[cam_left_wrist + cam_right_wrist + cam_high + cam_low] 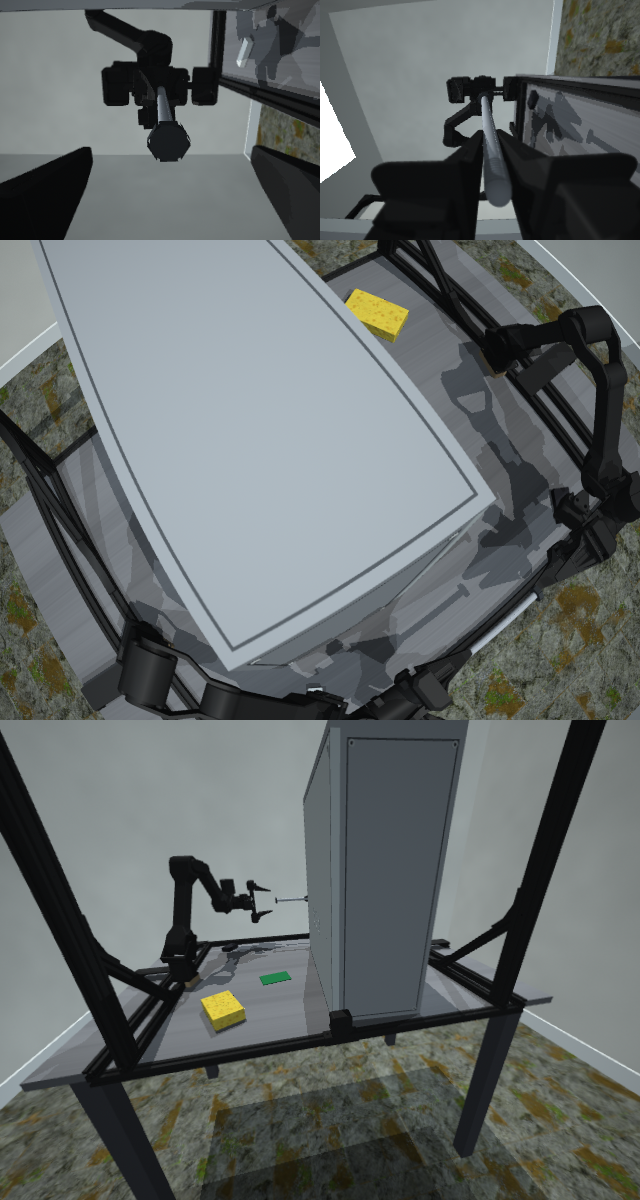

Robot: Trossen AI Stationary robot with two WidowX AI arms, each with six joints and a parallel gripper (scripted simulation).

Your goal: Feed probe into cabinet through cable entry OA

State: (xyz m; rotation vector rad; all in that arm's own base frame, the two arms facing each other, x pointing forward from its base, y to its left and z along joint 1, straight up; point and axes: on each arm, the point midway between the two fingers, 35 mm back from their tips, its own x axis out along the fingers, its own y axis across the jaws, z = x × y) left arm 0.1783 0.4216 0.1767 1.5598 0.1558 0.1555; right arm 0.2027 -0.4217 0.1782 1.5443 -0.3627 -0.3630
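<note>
Wood-like grey surface [423, 369] [284, 1014] [310, 65] [620, 137] is carrying tall grey metal cabinet [284, 446] [392, 875]; beside it, right jaws [467, 654] are clamping slim silver probe [504, 622] [292, 899] [164, 107] [491, 137], probably light, stiff, best gripped mid-shaft; left jaws [542, 581] [270, 900] are standing apart.

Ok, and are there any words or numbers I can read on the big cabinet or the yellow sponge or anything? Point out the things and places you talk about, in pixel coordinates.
No word, label, brand, number or sign can be read.
Cabinet [289, 446] [395, 875]: small marks low on its side in the exterior view, too tiny to make out.
Yellow sponge [377, 314] [223, 1009]: only spots.
Green piece [275, 977]: no writing I can see.
</note>
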